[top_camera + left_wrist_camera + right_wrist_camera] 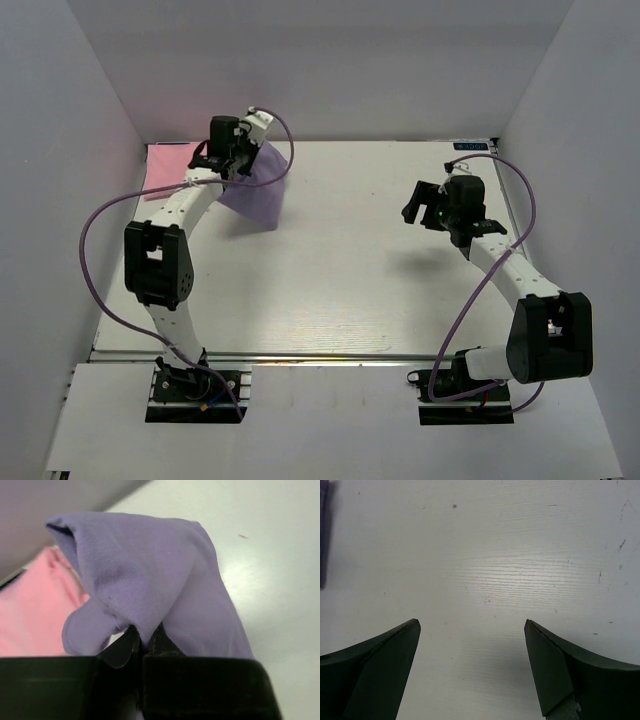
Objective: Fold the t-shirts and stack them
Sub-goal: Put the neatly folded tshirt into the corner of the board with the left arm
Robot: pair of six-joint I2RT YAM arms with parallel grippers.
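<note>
The right gripper (472, 625) hovers over the table (485, 555), fingers spread, well apart from both shirts. Farther back, the left gripper (145, 635) pinches the purple shirt (150, 570), which hangs just right of the pink shirt (30, 615) in the far-left corner.

Lighting is bright, diffuse, from overhead. Shadows on the table (350, 270) are soft. Right wrist view shows mild glare; left fingers (200, 687) appear dark, unfocused.

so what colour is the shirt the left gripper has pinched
The shirt is plain lavender-purple, clearest in the left wrist view.
</note>
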